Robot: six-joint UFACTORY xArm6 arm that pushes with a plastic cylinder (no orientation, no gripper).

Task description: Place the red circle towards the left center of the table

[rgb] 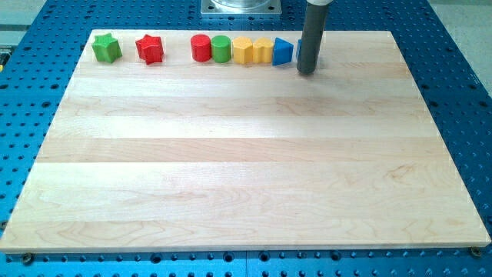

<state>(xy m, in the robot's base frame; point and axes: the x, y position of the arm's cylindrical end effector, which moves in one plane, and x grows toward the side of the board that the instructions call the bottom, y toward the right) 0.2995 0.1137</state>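
The worktop (246, 169) is a pale wooden board on a blue perforated base (461, 92). All the blocks sit in a row along its top edge.

At the upper left of the frame stands a green star (107, 48), and just to its right, apart from it, a red star (150, 49). After a small gap comes a tight run of blocks. The red circle (201, 48) is first, upper centre-left of the frame, touching or nearly touching a green circle (221, 48) on its right. Next come two yellow blocks: one (243, 51) looks like a hexagon, the other (262, 50) may be heart-shaped, though its outline is too small to be sure. A blue block (283, 51), roughly triangular or pentagonal, follows.

The dark rod comes down from the frame's top, right of centre. My tip (307, 72) rests on the worktop just right of the blue block, close beside it; a sliver of blue shows at the rod's left edge, perhaps another block hidden behind it. The tip is well apart from the red circle, with four blocks between them.

There is no pincer on this arm, so nothing is spread, pressed together or pinching.

A grey metal mount (241, 8) shows at the frame's top centre.
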